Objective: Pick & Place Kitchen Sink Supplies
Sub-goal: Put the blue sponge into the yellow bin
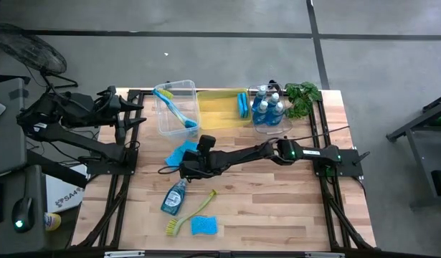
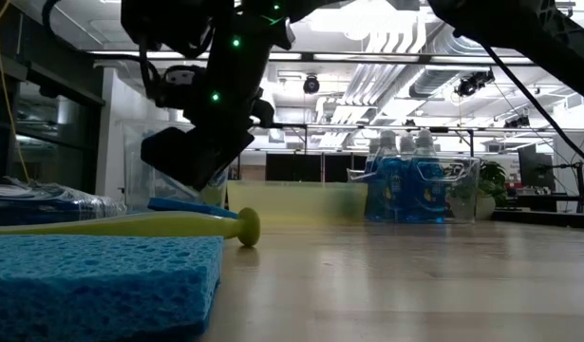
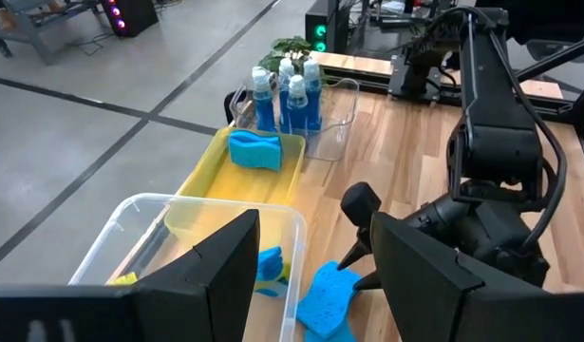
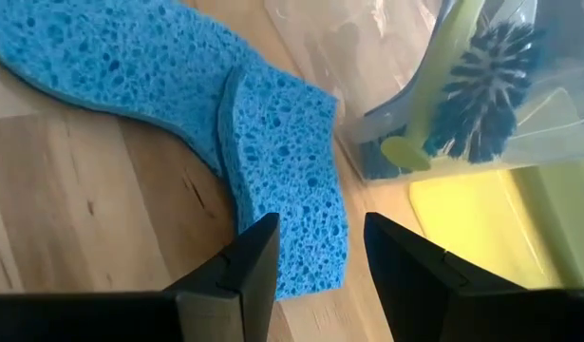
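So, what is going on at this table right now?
The right gripper hangs open just above two blue sponges lying beside the clear bin, gripping nothing. The left gripper waits open near that bin. A soap bottle, a brush and another sponge lie loose on the table.

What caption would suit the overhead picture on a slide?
Right gripper hovers open by blue sponges beside the clear bin; soap bottle and brush wait on the table.
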`<state>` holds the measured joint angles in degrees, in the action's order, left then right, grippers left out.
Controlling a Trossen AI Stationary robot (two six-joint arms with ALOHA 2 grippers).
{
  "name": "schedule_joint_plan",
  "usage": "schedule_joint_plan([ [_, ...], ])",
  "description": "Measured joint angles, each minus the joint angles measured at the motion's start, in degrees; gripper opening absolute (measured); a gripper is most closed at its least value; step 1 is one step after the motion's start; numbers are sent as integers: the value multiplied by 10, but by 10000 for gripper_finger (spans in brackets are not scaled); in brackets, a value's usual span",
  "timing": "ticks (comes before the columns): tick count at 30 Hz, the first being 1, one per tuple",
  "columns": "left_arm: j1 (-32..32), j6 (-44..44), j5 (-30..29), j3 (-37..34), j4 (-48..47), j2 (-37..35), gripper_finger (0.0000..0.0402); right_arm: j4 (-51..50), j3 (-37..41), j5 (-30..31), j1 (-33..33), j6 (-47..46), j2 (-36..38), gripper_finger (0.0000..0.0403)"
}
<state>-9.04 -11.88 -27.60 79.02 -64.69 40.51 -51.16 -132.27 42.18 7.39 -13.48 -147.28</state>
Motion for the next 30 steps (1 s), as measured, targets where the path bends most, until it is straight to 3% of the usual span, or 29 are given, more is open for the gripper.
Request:
schedule_joint_plan([
  [22,0,0,0,0,-2,0,200,2,0,-66,-36,30,-11,148],
  [30,0,0,-1,0,-2,0,200,-10,0,-68,-46,10,-11,100],
])
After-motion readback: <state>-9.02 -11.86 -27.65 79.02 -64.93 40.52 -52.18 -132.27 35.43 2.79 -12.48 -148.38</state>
